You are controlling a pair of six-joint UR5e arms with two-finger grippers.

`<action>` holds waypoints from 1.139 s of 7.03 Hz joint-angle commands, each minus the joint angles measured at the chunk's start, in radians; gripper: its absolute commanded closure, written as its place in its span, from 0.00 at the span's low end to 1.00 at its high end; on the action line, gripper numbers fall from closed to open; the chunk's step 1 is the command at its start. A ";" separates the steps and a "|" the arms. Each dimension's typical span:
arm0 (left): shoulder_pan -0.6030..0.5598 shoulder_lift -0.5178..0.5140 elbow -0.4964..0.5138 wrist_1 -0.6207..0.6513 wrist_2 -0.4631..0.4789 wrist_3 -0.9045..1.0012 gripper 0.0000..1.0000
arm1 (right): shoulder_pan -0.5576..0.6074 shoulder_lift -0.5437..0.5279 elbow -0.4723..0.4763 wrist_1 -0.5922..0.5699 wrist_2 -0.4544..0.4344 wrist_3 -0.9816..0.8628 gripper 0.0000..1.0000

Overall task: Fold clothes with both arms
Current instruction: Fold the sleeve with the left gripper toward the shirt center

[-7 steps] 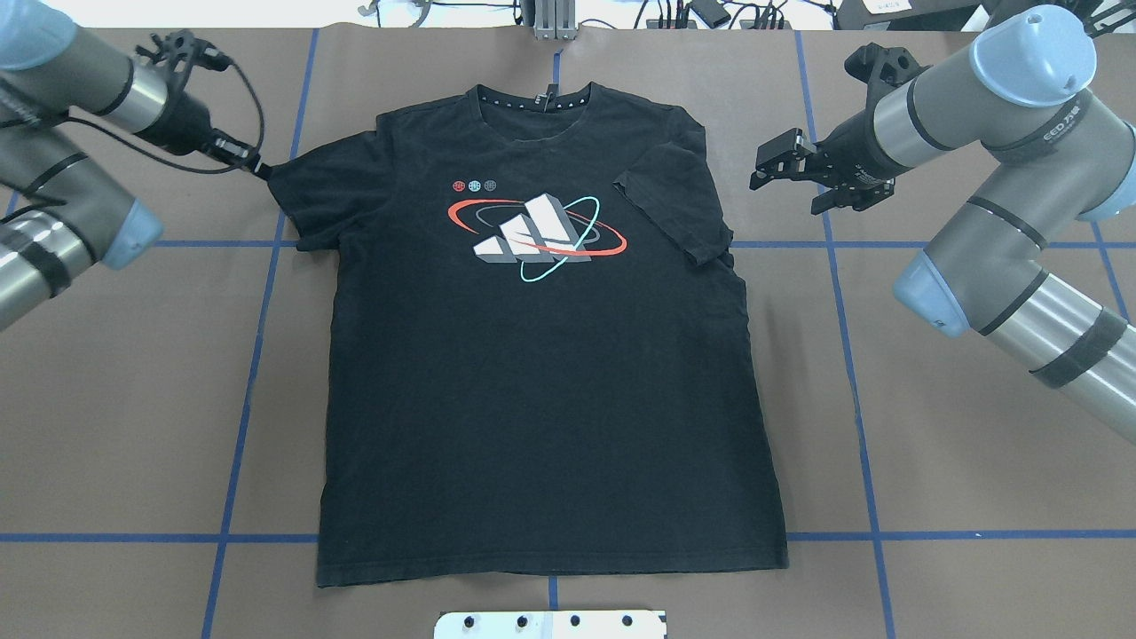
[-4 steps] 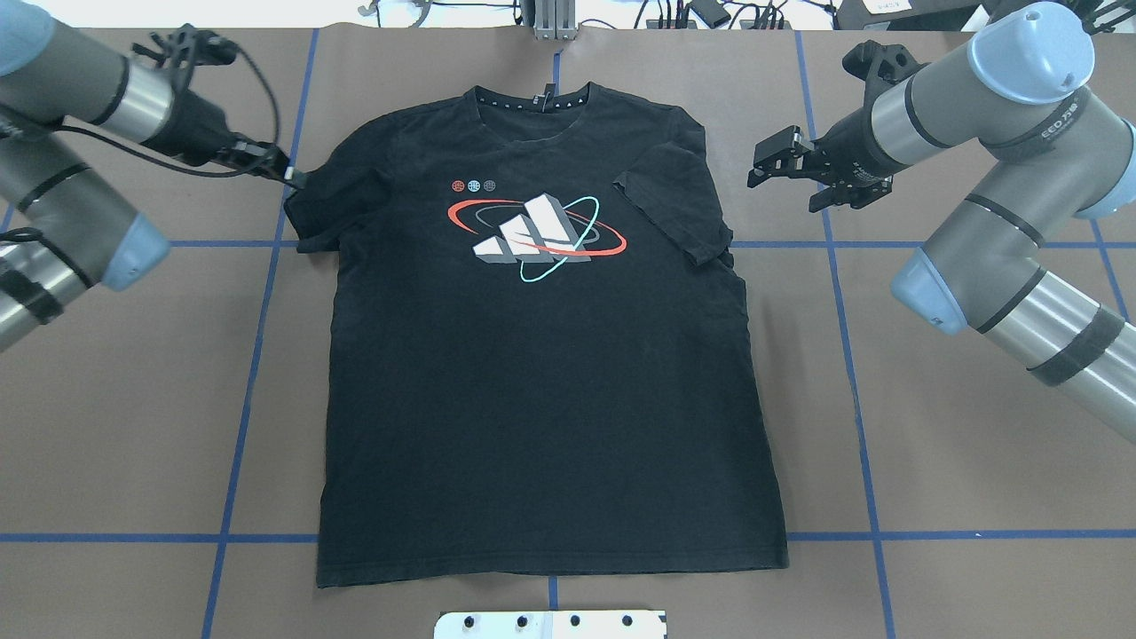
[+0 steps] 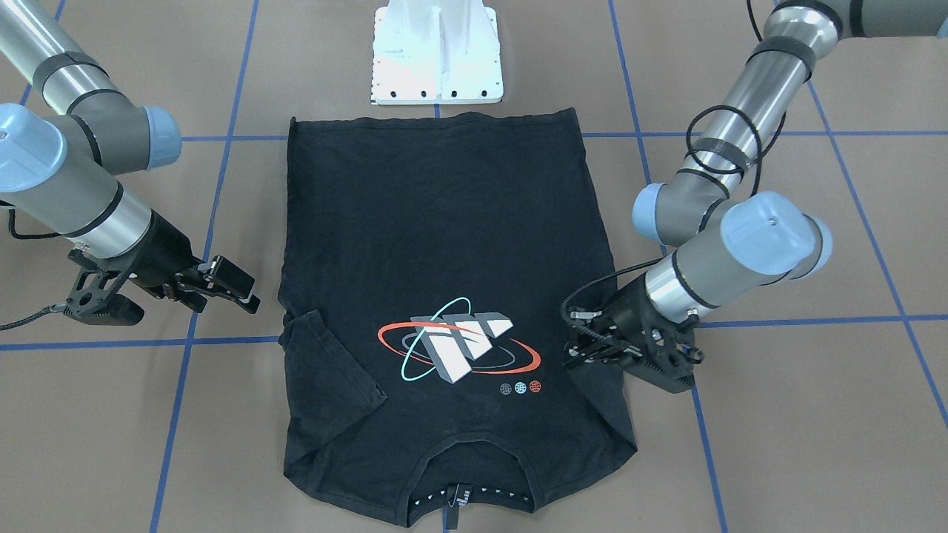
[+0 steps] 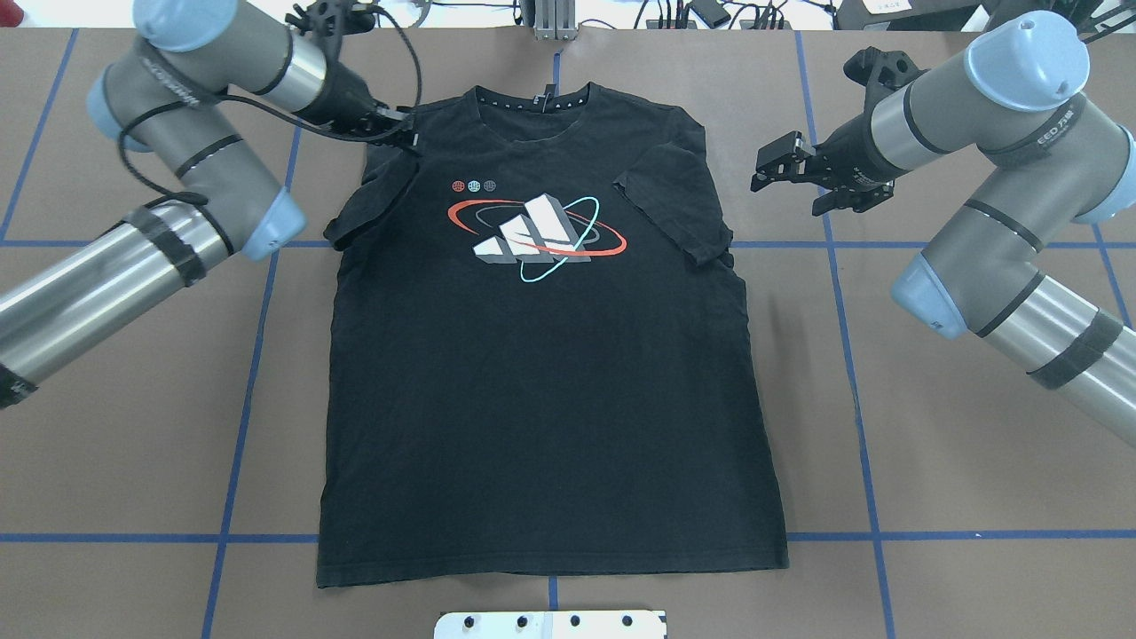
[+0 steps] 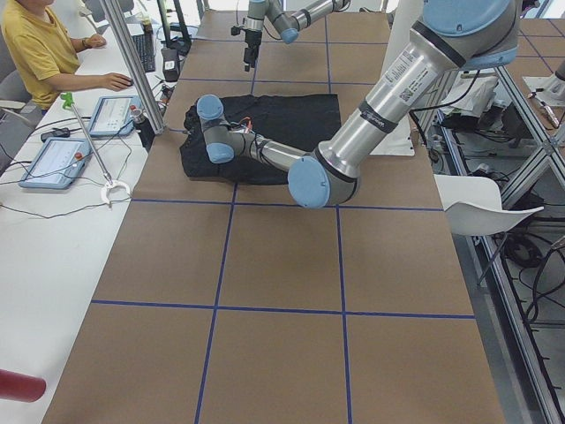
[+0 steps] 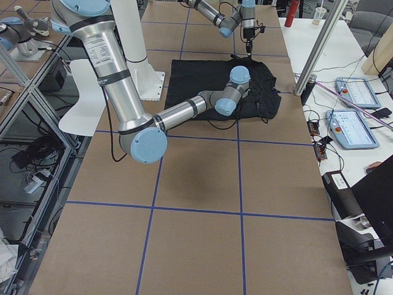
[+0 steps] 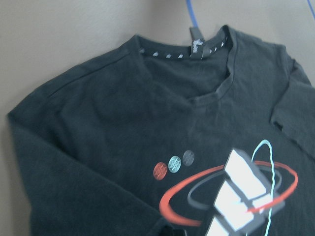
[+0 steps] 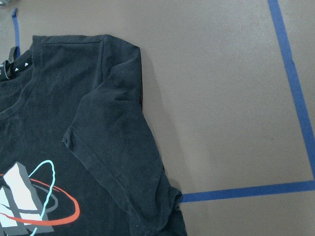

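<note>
The black T-shirt lies flat and face up on the table, its orbit logo showing and the collar at the far side. It also shows in the front-facing view. My left gripper is shut on the shirt's left sleeve, which is pulled in over the shoulder; in the front-facing view the gripper sits at the shirt's edge. The right sleeve lies folded onto the chest. My right gripper is open and empty, hovering just right of that sleeve, clear of the cloth.
The white pedestal base stands at the near hem side. Blue tape lines cross the brown table cover. An operator sits at a side desk with tablets beyond the collar end.
My left gripper has moved right and toward the collar, carrying the left sleeve in over the shirt's shoulder. The right arm has hardly moved.
</note>
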 commanded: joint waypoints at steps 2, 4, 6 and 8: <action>0.020 -0.105 0.142 -0.009 0.105 -0.008 1.00 | -0.012 0.000 -0.003 0.000 -0.017 0.000 0.00; 0.032 -0.104 0.141 -0.024 0.131 -0.016 0.05 | -0.015 0.003 -0.001 0.000 -0.031 0.000 0.00; 0.029 -0.084 0.042 -0.009 0.119 -0.101 0.01 | -0.013 0.012 0.014 -0.005 -0.037 0.020 0.00; 0.028 0.102 -0.203 -0.011 0.018 -0.177 0.01 | -0.051 -0.014 0.089 -0.015 -0.089 0.274 0.00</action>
